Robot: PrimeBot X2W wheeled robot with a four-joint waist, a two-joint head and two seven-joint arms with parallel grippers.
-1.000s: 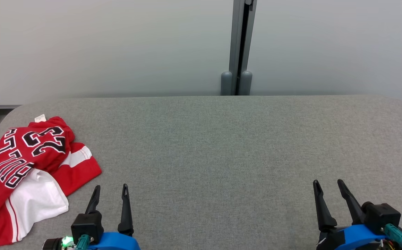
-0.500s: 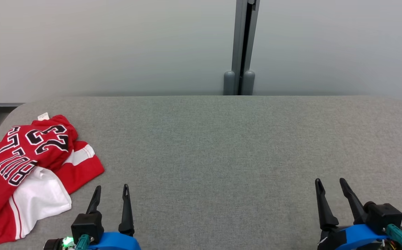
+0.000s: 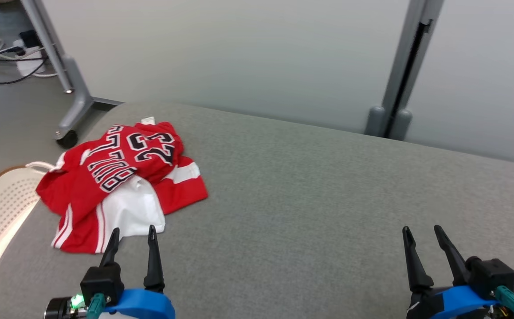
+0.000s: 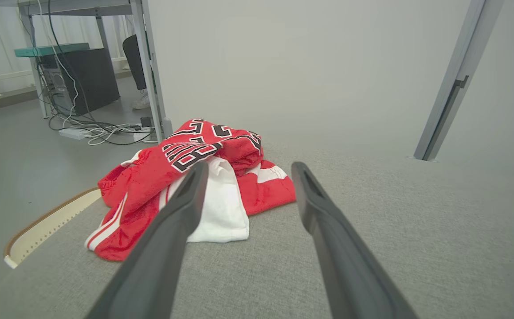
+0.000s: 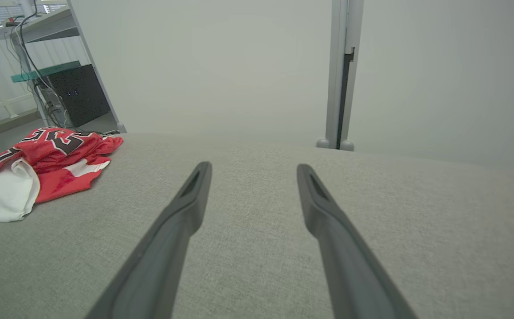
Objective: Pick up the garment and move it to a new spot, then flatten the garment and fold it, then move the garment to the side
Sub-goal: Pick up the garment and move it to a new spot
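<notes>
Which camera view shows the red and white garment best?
The head view: almost the whole garment shows from above. The left wrist view shows it side-on, partly behind the left gripper. The right wrist view cuts it off at the left edge.

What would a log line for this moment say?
stage: pickup not begun | garment: crumpled, at left end of table | left gripper: open, aimed at garment | right gripper: open, over table

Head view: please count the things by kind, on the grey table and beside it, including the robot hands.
Garment: 1
Basket: 1
Hands: 2, the left hand and the right hand
Total: 4
</notes>
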